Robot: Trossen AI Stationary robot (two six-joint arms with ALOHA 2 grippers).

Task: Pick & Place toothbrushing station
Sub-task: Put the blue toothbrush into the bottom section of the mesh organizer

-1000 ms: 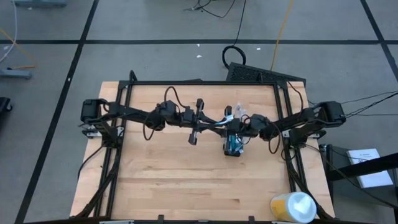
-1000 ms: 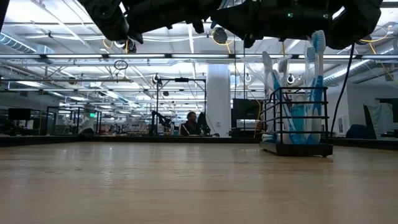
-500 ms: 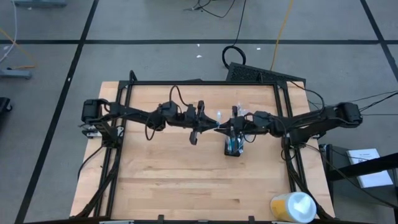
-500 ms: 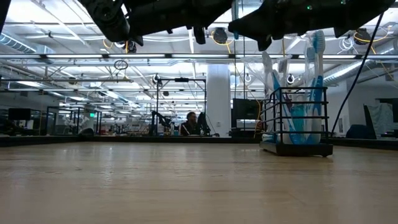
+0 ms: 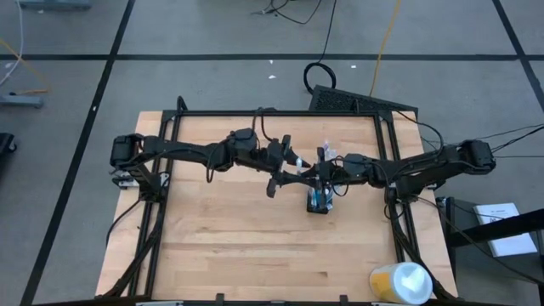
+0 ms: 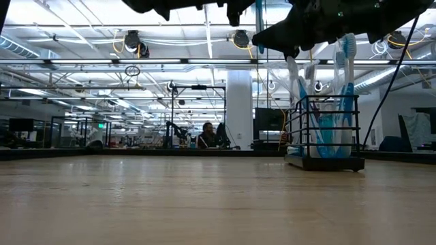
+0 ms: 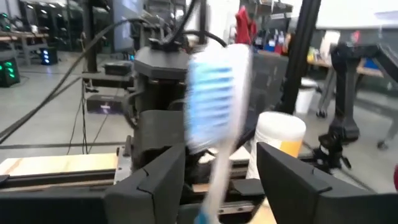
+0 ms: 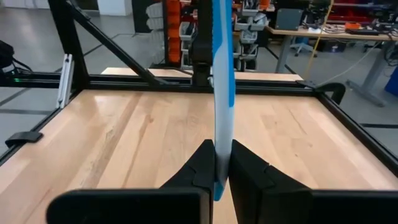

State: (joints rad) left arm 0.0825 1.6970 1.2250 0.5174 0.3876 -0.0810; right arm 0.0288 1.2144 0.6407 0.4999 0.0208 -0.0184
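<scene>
While right gripper (image 8: 222, 163) pinches toothbrush (image 8: 222, 81), left gripper (image 7: 221, 171) jaws newly spread; arm nearer cup (image 5: 320, 201)

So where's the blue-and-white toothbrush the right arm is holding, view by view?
High view: the blue-and-white plastic toothbrush is mid-table, between the two arms' tips.
Low view: probably the blue sliver at the top edge, up and left of the black wire-mesh cup.
Left wrist view: centre, blurred.
Right wrist view: centre, upright, clamped in the right tool.
Shared landmark: the light wooden table top.
</scene>
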